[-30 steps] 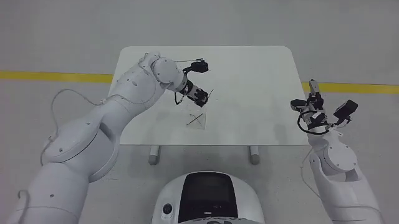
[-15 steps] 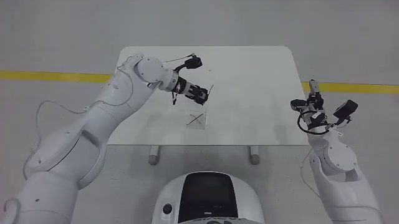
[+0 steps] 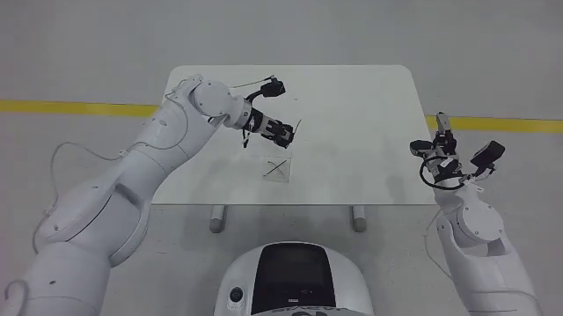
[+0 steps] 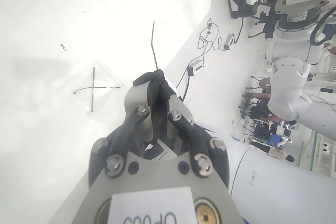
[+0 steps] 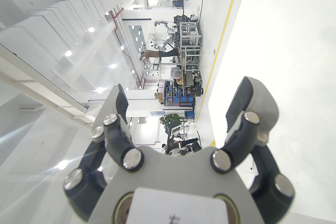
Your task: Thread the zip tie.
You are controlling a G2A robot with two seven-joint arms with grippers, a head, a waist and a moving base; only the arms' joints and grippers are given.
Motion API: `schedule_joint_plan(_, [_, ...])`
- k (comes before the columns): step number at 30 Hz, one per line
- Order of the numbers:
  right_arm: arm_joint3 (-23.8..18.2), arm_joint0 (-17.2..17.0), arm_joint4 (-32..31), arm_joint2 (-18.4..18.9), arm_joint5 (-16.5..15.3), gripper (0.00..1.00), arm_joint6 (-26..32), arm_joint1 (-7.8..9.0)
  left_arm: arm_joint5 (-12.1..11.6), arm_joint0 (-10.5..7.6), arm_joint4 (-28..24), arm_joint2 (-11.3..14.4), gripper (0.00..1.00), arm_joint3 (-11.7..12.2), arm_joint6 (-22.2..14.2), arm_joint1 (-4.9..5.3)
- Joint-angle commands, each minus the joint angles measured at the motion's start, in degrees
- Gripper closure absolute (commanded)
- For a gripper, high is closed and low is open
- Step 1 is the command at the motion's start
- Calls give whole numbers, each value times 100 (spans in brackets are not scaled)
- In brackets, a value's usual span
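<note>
Left gripper (image 4: 157,77), over the desk's (image 3: 369,96) left half, is pinched shut on one end of a thin black zip tie (image 4: 152,43); the tie's free end sticks out past the fingertips, above the surface. Clear square plate (image 3: 278,168), near the desk's front edge and just beside that gripper, bears two more black ties (image 4: 93,87) lying crossed. Right gripper (image 5: 183,96), jaws spread apart, hangs beyond the desk's right edge.

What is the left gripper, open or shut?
Shut: the left gripper is closed tight on a thin black zip tie that sticks out past it.
</note>
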Motion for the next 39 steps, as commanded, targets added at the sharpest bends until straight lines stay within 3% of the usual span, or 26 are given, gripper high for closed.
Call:
schedule_joint_plan(1, [0, 0, 0, 0, 0, 0, 0, 0, 0, 0, 0, 0, 100, 0, 0, 0])
schedule_joint_plan(8, [0, 0, 0, 0, 0, 0, 0, 0, 0, 28, -92, -96, 100, -29, 41, 43])
schedule_joint_plan(12, [0, 0, 0, 0, 0, 0, 0, 0, 0, -5, -494, -481, 100, -50, -406, 212])
schedule_joint_plan(15, [0, 0, 0, 0, 0, 0, 0, 0, 0, 58, -860, -912, 100, -80, -855, 385])
schedule_joint_plan(17, [0, 0, 0, 0, 0, 0, 0, 0, 0, 156, -1285, -1314, 100, -136, -1342, 509])
schedule_joint_plan(20, [0, 0, 0, 0, 0, 0, 0, 0, 0, 326, -1488, -1650, 100, -233, -1382, 683])
schedule_joint_plan(23, [0, 0, 0, 0, 0, 0, 0, 0, 0, 490, -1758, -1796, 100, -455, -1382, 833])
schedule_joint_plan(28, [0, 0, 0, 0, 0, 0, 0, 0, 0, 684, -2268, -1707, 100, -816, -1382, 1053])
schedule_joint_plan(34, [0, 0, 0, 0, 0, 0, 0, 0, 0, 707, -3033, -1363, 100, -836, -1382, 1247])
schedule_joint_plan(39, [0, 0, 0, 0, 0, 0, 0, 0, 0, 697, -3044, -1346, 100, -821, -1382, 1257])
